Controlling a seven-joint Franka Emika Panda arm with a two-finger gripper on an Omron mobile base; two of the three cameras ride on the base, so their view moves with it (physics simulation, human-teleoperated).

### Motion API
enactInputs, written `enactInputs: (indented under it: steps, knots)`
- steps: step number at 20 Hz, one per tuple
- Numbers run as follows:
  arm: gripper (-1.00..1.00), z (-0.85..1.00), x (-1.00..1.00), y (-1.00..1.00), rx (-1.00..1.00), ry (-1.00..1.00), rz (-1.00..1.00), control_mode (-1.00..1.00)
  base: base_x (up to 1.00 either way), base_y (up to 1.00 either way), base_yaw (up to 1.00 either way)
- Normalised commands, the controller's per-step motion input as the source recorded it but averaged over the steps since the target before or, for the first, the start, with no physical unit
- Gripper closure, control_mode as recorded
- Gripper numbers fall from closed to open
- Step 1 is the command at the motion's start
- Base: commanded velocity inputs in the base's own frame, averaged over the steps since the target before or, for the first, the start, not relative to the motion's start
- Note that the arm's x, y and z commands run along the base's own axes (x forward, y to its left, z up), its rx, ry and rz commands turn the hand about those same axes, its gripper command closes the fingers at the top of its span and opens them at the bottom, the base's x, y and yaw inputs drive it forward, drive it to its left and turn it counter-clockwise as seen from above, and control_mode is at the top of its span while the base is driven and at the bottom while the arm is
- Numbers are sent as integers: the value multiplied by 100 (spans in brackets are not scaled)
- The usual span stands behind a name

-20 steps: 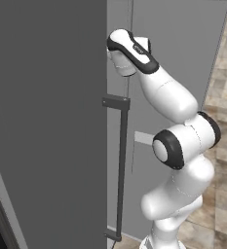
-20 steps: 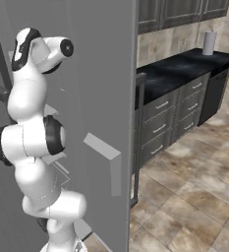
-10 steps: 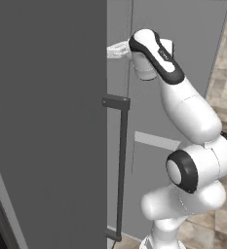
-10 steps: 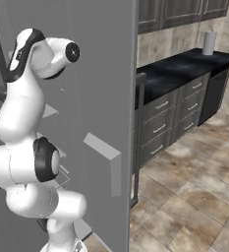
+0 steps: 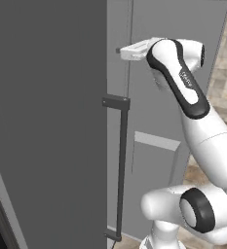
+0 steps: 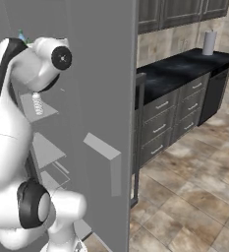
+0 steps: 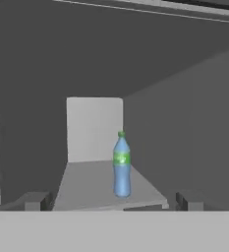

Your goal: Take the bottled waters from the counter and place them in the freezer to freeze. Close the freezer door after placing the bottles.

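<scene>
In the hand view, a bottled water with green cap and green label [image 7: 121, 166] stands upright on a grey shelf [image 7: 86, 184] inside the freezer. My gripper [image 7: 112, 201] is open in front of it, a little way back, with nothing between its fingertips [image 7: 35, 201]. From the right base view, the whitish ribbed bottled water [image 6: 37, 104] stands on a lower freezer shelf, and the green cap [image 6: 21, 35] peeks out above my arm. The left base view has my gripper [image 5: 121, 50] at the edge of the open freezer door [image 5: 47, 121].
The open freezer door [image 6: 101, 74] stands between my arm and the black counter [image 6: 185, 66], whose grey drawers run along the right. A white roll [image 6: 209, 43] stands at the counter's far end. The door's dark bar handle [image 5: 121, 170] hangs close to my arm. Tiled floor lies to the right.
My arm has bent more and its elbow has dropped. The hand has drawn a little to the right, out of the freezer opening. The gripper has stayed open.
</scene>
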Motion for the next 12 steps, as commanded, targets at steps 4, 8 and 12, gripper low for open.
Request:
enactInputs:
  steps: [4,8,12]
  knots:
    - [-100,0,-100,-65,0,5,-31,-100,0,0,0]
    - [-100,0,-100,-43,-1,12,-29,-100,0,0,0]
    - [-100,-1,-100,-34,-1,25,-29,-100,0,0,0]
